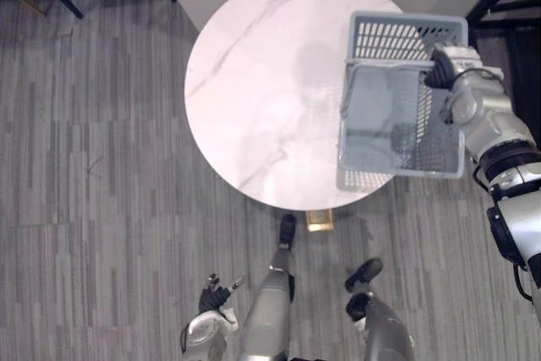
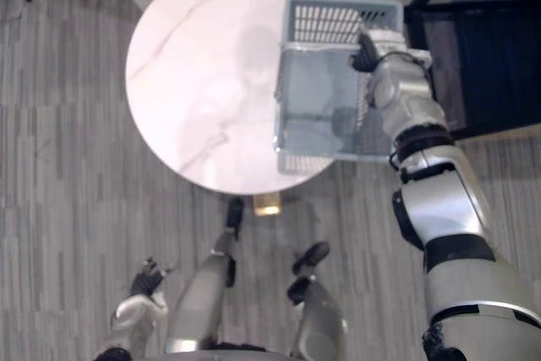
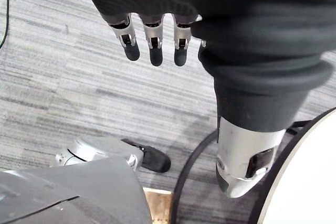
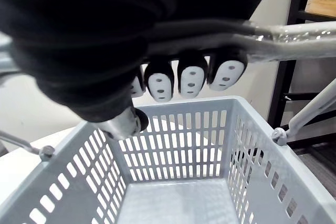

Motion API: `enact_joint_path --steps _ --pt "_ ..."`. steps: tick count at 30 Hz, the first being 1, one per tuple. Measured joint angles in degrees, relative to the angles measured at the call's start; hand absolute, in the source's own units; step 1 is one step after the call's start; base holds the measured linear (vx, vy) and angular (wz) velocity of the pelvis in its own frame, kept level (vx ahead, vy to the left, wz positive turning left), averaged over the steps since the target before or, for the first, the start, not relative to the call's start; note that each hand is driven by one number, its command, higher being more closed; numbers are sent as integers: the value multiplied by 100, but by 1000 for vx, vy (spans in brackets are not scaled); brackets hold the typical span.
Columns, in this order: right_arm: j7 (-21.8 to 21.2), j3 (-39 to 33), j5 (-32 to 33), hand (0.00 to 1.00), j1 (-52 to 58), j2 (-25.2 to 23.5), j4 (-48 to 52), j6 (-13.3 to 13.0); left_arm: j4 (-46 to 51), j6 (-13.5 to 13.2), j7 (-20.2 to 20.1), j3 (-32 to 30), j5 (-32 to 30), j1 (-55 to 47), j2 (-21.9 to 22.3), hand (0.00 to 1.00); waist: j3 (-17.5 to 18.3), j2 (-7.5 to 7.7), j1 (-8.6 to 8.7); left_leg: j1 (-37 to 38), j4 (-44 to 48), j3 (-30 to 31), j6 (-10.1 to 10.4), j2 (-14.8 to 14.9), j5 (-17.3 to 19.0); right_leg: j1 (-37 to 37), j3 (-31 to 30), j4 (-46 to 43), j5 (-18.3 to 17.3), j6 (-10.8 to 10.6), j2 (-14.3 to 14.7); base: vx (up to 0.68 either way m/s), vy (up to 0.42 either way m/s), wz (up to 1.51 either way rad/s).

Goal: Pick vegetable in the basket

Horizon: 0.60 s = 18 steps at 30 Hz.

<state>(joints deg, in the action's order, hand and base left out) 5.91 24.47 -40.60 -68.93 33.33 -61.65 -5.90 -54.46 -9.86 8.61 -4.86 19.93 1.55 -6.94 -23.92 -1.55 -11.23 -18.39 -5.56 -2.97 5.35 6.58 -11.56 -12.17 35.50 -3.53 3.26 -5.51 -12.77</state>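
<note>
Grey basket [image 1: 397, 40] handle [image 4: 299, 43] w/ right hand [image 4: 189, 77] curled round it, palm hidden by cover; left hand [image 3: 152, 38] relaxed.

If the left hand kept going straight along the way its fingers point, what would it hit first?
Most likely the grey striped floor. The left hand hangs low and open, fingers pointing down at the floor, with nothing between as far as the wrist view shows.

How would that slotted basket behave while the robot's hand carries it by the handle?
Probably light: the basket has thin slotted walls and looks empty. Likely stiff, since its walls stand straight. With the right hand curled round just the handle, it may swing or tilt.
</note>
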Motion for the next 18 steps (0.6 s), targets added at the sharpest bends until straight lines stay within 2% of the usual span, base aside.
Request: enact_joint_path --steps 3,6,9,12,15,17,18 --pt "-206 544 -5 100 390 -185 711 -43 -51 60 5 -117 -62 -5 -9 0 42 63 17 237 -1 -301 43 113 52 46 -291 -5 1 2 78 -21 -38 -48" --pt "-461 1168 5 100 722 -355 1394 -144 -77 95 14 -393 -115 -4 -21 0 156 201 141 393 -1 -571 73 262 75 45 -534 -3 -7 19 187 16 -56 -45" --pt "-751 1502 19 100 1186 -410 2086 -402 -230 180 13 -626 -297 -14 -43 0 378 453 256 632 -1 -890 98 389 92 92 -797 -3 -35 66 327 40 -51 -41" --pt "-849 1503 195 100 1499 -366 2714 -494 -269 271 11 -745 -477 -165 -63 0 671 665 433 891 -16 -1172 182 513 157 189 -1092 66 -31 90 473 34 -57 -48" --pt "-889 1503 494 100 2016 25 3549 -678 -367 298 -3 -879 -654 -357 -56 0 1129 722 630 1073 -37 -1401 250 630 246 247 -1322 153 -18 109 609 30 -48 -42" --pt "-912 1484 604 100 2363 350 3979 -733 -476 306 -9 -907 -762 -442 -66 0 1347 706 678 1188 -38 -1541 280 682 272 258 -1456 163 -18 109 671 35 -36 -43" --pt "-989 1456 741 100 2569 538 4178 -741 -492 324 -16 -906 -805 -513 -66 0 1454 699 768 1233 -38 -1572 293 710 283 263 -1528 176 -18 109 710 28 -35 -35"
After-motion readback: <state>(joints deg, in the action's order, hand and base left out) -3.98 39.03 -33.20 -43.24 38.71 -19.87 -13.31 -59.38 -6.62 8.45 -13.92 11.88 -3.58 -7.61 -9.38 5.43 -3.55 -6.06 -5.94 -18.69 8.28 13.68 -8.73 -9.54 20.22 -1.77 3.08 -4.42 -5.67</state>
